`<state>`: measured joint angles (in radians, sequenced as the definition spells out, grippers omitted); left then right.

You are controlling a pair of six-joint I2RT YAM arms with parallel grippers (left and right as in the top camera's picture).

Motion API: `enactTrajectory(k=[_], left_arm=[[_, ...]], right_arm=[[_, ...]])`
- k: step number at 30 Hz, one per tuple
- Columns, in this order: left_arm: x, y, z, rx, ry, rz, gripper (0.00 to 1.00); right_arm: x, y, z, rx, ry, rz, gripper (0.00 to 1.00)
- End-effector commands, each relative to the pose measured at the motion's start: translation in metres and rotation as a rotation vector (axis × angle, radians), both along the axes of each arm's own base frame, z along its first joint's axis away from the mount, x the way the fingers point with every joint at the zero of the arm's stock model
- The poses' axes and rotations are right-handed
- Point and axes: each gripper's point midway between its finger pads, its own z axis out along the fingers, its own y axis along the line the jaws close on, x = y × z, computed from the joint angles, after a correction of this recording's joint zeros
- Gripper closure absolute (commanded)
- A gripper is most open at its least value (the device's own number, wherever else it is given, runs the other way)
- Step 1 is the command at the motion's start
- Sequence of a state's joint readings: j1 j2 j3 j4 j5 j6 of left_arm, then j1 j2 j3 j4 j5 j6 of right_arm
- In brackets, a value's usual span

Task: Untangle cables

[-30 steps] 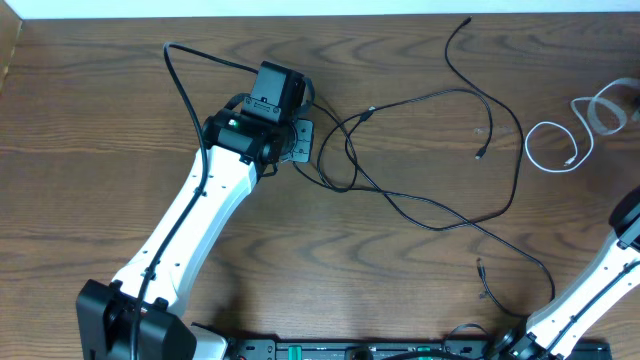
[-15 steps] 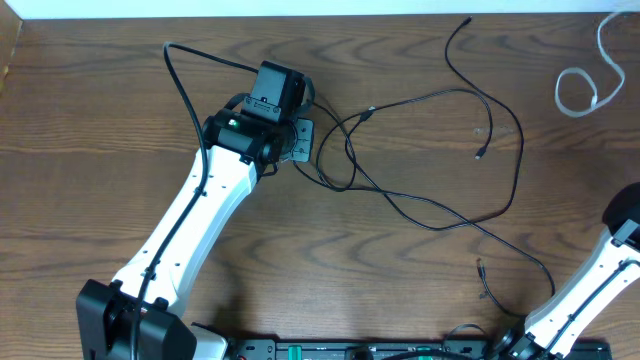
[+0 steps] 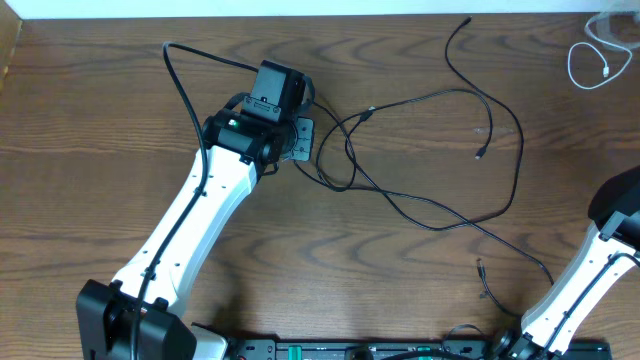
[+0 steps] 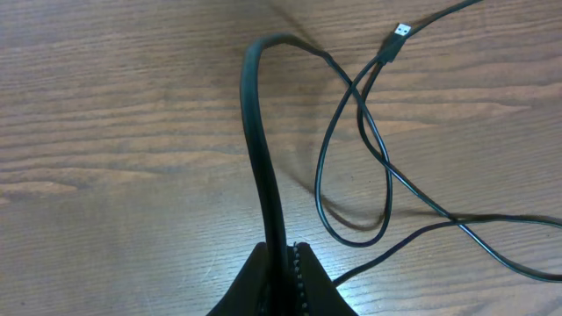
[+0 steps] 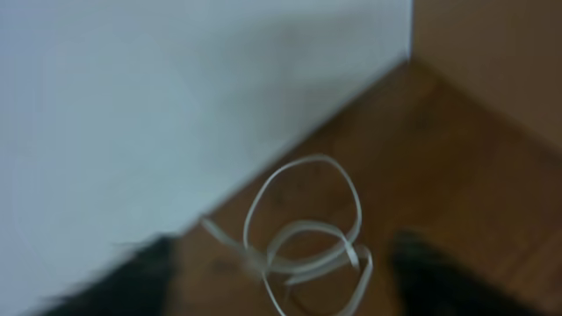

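Overhead view: black cables (image 3: 345, 160) lie in the middle of the table (image 3: 420, 300), looped over each other in a messy knot by the left tool (image 3: 300, 138).
Long ends: from the knot they run out to the right in big curves, and one thin end goes up to the far edge.
White cable (image 3: 572, 62): it sits alone in the far right corner, well apart from the black ones. I think it is there so it can't get mixed up with them.
Held cable: in the left wrist view, one black cable comes up out of the left tool's tip and bends over toward the loops.
Plug (image 4: 399, 31): a small silver plug end lies on the wood past the loops.
Left tool: pressed together, pinching that black cable. I think it holds on so the knot can't slide while other cords get pulled free.
Right tool (image 5: 281, 274): the right wrist view is very blurry. The two dark fingers (image 5: 132, 276) look wide apart, and the white cable lies between and beyond them, not pinched.
Right arm (image 3: 612, 250): only part of it shows at the right edge from above. Its tool is out of that picture.
Wall (image 5: 176, 88): a white wall stands just behind the white cable's corner.
Next job: my guess is the black knot, since the white one looks free.
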<state>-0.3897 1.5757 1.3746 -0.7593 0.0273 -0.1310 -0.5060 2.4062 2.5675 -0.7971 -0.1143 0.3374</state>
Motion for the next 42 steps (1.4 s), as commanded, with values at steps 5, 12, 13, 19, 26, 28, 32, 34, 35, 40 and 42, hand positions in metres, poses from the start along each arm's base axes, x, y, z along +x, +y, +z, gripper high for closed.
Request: enactTrajectory(k=[5, 12, 13, 19, 26, 28, 32, 34, 35, 40, 42], left_arm=[[0.001, 0.001, -0.001, 0.001, 0.003, 0.004, 0.92], [0.002, 0.0, 0.0, -0.001, -0.003, 0.004, 0.93], [0.003, 0.0, 0.001, -0.002, -0.006, 0.004, 0.93], [0.006, -0.012, 0.027, -0.036, -0.067, -0.089, 0.93], [0.002, -0.023, 0.092, -0.163, -0.215, -0.148, 0.93], [-0.001, -0.024, 0.113, -0.213, -0.266, -0.165, 0.92], [-0.008, -0.014, 0.159, -0.272, -0.401, -0.161, 0.93], [-0.012, -0.007, 0.183, -0.289, -0.48, -0.153, 0.93], [-0.015, -0.004, 0.196, -0.298, -0.524, -0.152, 0.93], [-0.037, 0.006, 0.258, -0.344, -0.728, -0.157, 0.93], [-0.046, 0.009, 0.277, -0.36, -0.796, -0.162, 0.93]], right_arm=[[-0.027, 0.022, -0.037, 0.082, 0.172, 0.082, 0.01], [-0.047, 0.076, -0.023, 0.141, 0.23, 0.291, 0.01], [-0.05, 0.085, -0.02, 0.14, 0.242, 0.316, 0.01], [-0.067, 0.149, 0.002, 0.157, 0.274, 0.508, 0.01], [-0.079, 0.239, 0.022, 0.168, 0.269, 0.792, 0.01], [-0.081, 0.261, 0.02, 0.173, 0.289, 0.833, 0.01], [-0.082, 0.298, 0.018, 0.166, 0.311, 0.906, 0.01], [-0.082, 0.314, 0.017, 0.15, 0.321, 0.934, 0.01], [-0.082, 0.321, 0.016, 0.138, 0.331, 0.943, 0.01], [-0.085, 0.353, 0.011, 0.077, 0.372, 0.988, 0.01], [-0.087, 0.364, 0.01, 0.063, 0.379, 1.008, 0.01]])
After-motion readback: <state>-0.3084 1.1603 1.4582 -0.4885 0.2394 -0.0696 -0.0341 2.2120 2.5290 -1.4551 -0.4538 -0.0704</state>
